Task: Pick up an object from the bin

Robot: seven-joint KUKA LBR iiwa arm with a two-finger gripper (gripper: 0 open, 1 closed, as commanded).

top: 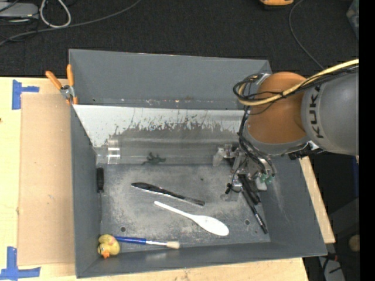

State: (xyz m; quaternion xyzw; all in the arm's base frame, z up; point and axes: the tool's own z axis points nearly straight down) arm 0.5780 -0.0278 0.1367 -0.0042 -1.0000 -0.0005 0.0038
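My gripper (pixel 239 177) hangs low at the right side of the bin, just under the arm's orange cover. A thin black pen (pixel 256 211) lies slanted on the floor right below it, its upper end hidden under the gripper, and I cannot see whether they touch. A white plastic spoon (pixel 196 219) lies to the gripper's lower left, bowl end pointing right. Just above the spoon rests a black knife (pixel 167 194).
A clear plastic tube (pixel 164 154) lies along the back wall. A small black piece (pixel 99 179) sits by the left wall. A yellow rubber duck (pixel 108 246) and a blue-handled brush (pixel 146 242) lie at the front left corner.
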